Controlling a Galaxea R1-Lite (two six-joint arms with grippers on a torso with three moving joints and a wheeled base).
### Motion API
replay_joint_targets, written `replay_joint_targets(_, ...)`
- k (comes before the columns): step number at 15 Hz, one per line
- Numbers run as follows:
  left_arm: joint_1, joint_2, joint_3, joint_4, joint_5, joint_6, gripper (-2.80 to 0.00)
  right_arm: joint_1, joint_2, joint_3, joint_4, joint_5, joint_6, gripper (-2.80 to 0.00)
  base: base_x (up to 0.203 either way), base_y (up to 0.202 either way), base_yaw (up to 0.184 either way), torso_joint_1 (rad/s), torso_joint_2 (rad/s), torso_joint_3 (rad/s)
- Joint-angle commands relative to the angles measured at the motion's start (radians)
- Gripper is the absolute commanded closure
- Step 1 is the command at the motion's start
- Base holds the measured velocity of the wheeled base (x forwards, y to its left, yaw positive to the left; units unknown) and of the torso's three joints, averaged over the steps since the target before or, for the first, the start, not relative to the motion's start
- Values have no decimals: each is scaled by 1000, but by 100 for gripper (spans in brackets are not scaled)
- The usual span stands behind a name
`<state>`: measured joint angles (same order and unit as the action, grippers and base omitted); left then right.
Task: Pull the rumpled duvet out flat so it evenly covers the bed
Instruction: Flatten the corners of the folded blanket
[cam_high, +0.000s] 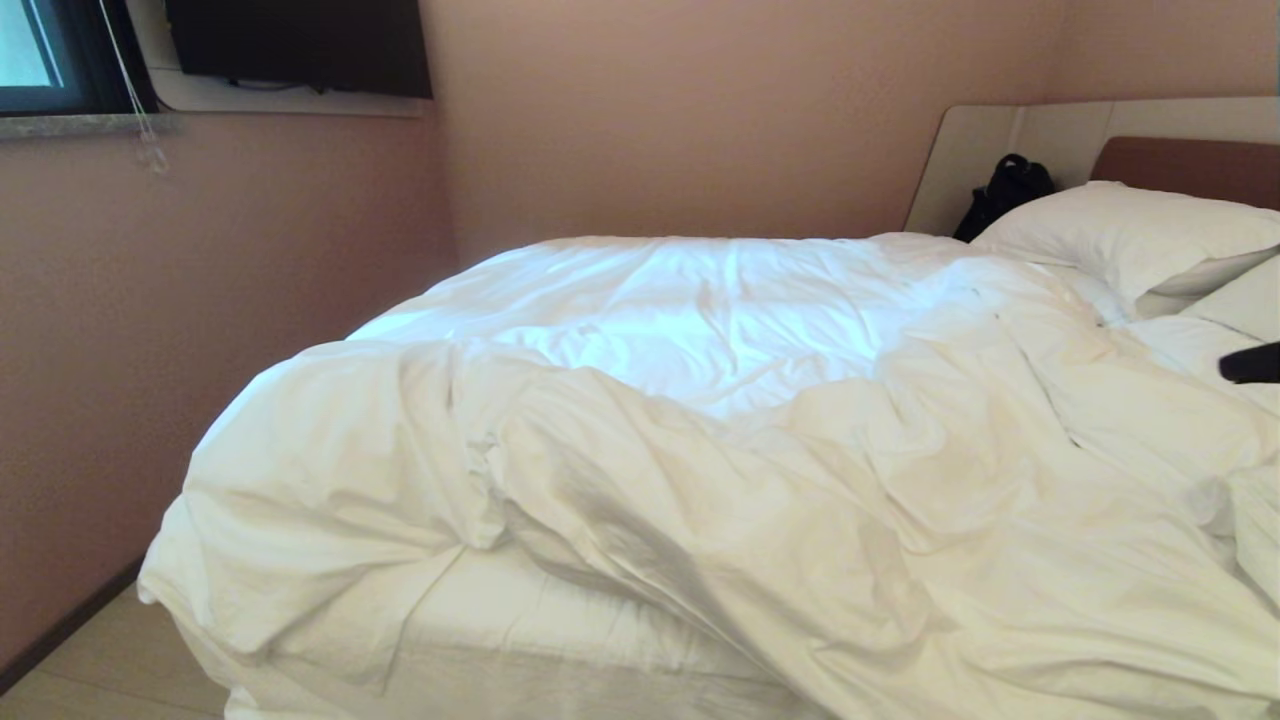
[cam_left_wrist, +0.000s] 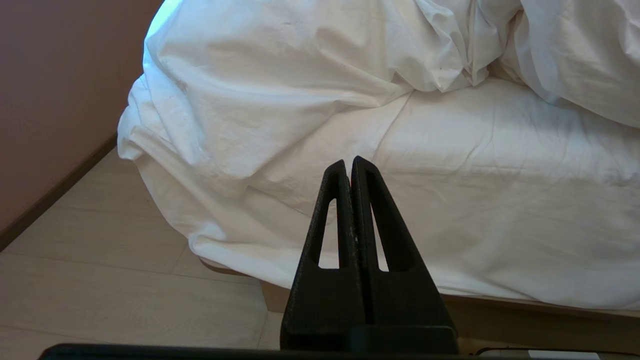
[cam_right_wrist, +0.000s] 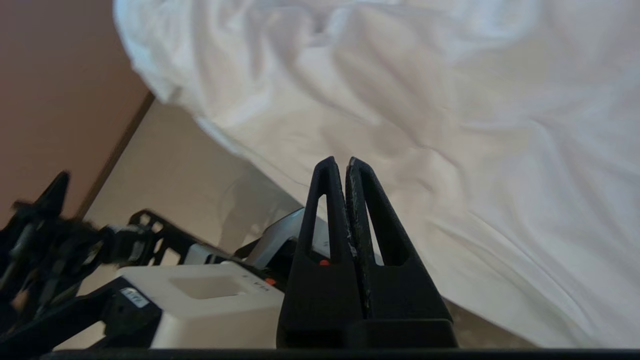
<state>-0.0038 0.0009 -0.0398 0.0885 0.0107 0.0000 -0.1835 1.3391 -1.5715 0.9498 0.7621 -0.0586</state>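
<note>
Both claws are pinched tight on nothing: left claw (cam_left_wrist: 350, 165) and right claw (cam_right_wrist: 338, 164) hang near the bed (cam_left_wrist: 500, 305) edge, clear of the duvet (cam_high: 760, 420) bunched on top.

Duvet (cam_high: 760, 470): soft, creased, matt white cloth. Sheet (cam_left_wrist: 500, 190): smoother cloth. Floor (cam_left_wrist: 100, 260): pale wood-look planks. Grippers: matt black plastic.
</note>
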Motion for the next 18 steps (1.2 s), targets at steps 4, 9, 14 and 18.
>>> replay_joint_targets(4,0,0,0,0,0,0,0,390,155,-5,-262,-718,310,0,0,0,0,0,0,0)
replay_joint_targets(9,-1,1,0,0,0,0,0,613,269,-5,-387,-890,396,0,0,0,0,0,0,0)
replay_joint_targets(14,1,1,0,0,0,0,0,740,400,-83,-431,-976,441,0,0,0,0,0,0,0)
replay_joint_targets(18,-1,1,0,0,0,0,0,893,522,-177,-431,-1082,440,0,0,0,0,0,0,0)
